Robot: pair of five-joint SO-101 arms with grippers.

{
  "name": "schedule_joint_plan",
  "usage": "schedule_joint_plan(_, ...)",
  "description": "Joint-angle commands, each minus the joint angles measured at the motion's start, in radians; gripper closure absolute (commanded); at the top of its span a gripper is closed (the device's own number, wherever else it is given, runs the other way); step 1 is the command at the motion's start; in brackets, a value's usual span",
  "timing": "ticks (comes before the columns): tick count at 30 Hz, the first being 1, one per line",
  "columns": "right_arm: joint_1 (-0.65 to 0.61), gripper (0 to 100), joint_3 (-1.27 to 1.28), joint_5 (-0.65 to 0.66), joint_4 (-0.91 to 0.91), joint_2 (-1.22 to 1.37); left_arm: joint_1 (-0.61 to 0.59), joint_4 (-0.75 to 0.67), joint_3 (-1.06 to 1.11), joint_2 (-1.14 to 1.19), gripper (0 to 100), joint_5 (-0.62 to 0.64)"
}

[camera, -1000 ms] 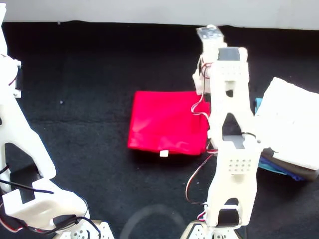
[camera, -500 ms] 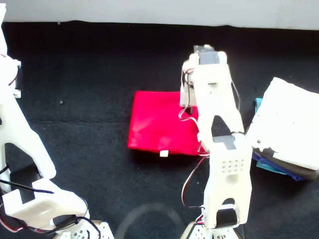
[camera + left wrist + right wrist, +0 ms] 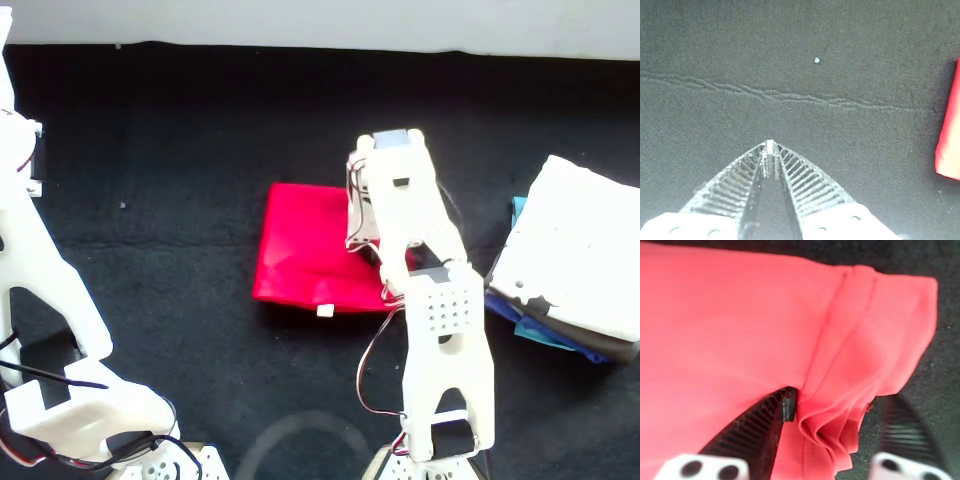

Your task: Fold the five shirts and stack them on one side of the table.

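Lying folded mid-table in the high view, the red shirt (image 3: 300, 255) has the right arm over its edge nearest the stack (image 3: 580, 240). Left wrist view: left gripper (image 3: 771, 150) pinched together, empty, well apart. Right wrist view: right gripper (image 3: 840, 415) gaping astride the bunched hem, seemingly ungripped.

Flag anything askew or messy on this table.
The red shirt has its edge bunched into pleats inside the open right gripper. The stack is untidy: the white shirt sits skewed, with blue and dark layers poking out beneath.
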Motion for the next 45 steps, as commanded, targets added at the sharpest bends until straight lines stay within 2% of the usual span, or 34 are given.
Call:
schedule_joint_plan(1,0.001,99.8,0.01,0.003,-0.005,0.004,-0.007,-0.002,-0.035,-0.013,99,-0.006)
schedule_joint_plan(3,0.012,98.3,0.012,0.018,-0.001,-0.021,-0.007,-0.002,-0.035,-0.013,99,-0.006)
schedule_joint_plan(7,0.033,99.1,0.012,0.204,0.016,-0.087,-0.005,-0.002,-0.036,-0.013,99,-0.006)
schedule_joint_plan(9,0.061,99.1,0.012,0.358,0.008,-0.111,-0.002,-0.002,-0.036,-0.013,99,-0.006)
schedule_joint_plan(16,0.157,99.1,0.01,1.094,-0.151,-0.13,-0.002,-0.002,-0.036,-0.015,99,-0.006)
schedule_joint_plan(21,0.154,99.1,0.01,1.416,-0.314,-0.13,-0.001,-0.002,-0.036,-0.015,99,-0.006)
schedule_joint_plan(24,0.134,99.1,0.01,1.521,-0.389,-0.13,-0.001,-0.002,-0.036,-0.015,99,-0.006)
schedule_joint_plan(28,0.116,98.5,0.01,1.522,-0.423,-0.134,-0.001,-0.002,-0.036,-0.015,99,-0.006)
schedule_joint_plan(30,0.113,97.6,0.005,1.468,-0.418,-0.14,-0.001,-0.002,-0.036,-0.015,99,-0.006)
schedule_joint_plan(32,0.114,91.8,-0.019,1.353,-0.415,-0.162,-0.001,-0.002,-0.036,-0.015,99,-0.006)
schedule_joint_plan(36,0.113,75.5,-0.102,1.025,-0.404,-0.213,0.001,-0.002,-0.036,-0.013,99,-0.006)
schedule_joint_plan(39,0.079,74.6,-0.171,0.812,-0.32,-0.239,0.001,-0.002,-0.036,-0.013,99,-0.006)
schedule_joint_plan(45,0.028,74.6,-0.335,0.489,-0.099,-0.252,0.001,-0.002,-0.036,-0.013,99,-0.006)
